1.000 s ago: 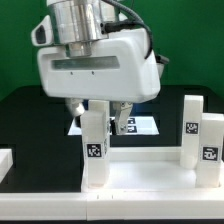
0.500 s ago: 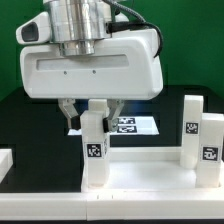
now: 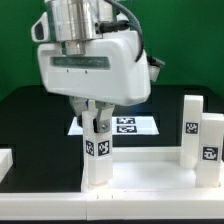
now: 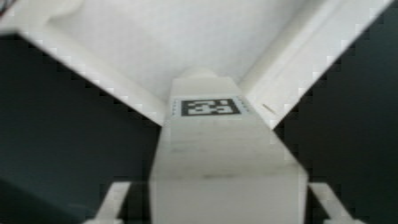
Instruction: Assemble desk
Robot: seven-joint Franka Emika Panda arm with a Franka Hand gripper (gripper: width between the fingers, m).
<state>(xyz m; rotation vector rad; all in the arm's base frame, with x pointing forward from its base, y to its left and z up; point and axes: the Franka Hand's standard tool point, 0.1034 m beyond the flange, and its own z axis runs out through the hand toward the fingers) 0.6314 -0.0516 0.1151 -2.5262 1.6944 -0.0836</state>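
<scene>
The desk top (image 3: 150, 180), a white rimmed tray, lies flat across the front of the exterior view. A square white leg (image 3: 95, 160) with a black-and-white tag stands upright on its corner toward the exterior view's left. My gripper (image 3: 98, 123) hangs straight over this leg, with its fingers down both sides of the leg's upper end, shut on it. In the wrist view the leg (image 4: 217, 150) fills the middle between the two fingers (image 4: 121, 200), and the desk top (image 4: 178, 40) lies beyond.
Two more tagged white legs (image 3: 190, 130) (image 3: 211, 148) stand at the exterior view's right by the tray. The marker board (image 3: 137, 125) lies on the black table behind the gripper. A white part (image 3: 5, 160) shows at the exterior view's left edge.
The gripper's hand has stayed at the same height over the leg, and its jaws have drawn in from wide apart onto the leg's sides. The leg has turned about its upright axis, and the tray has stayed in place.
</scene>
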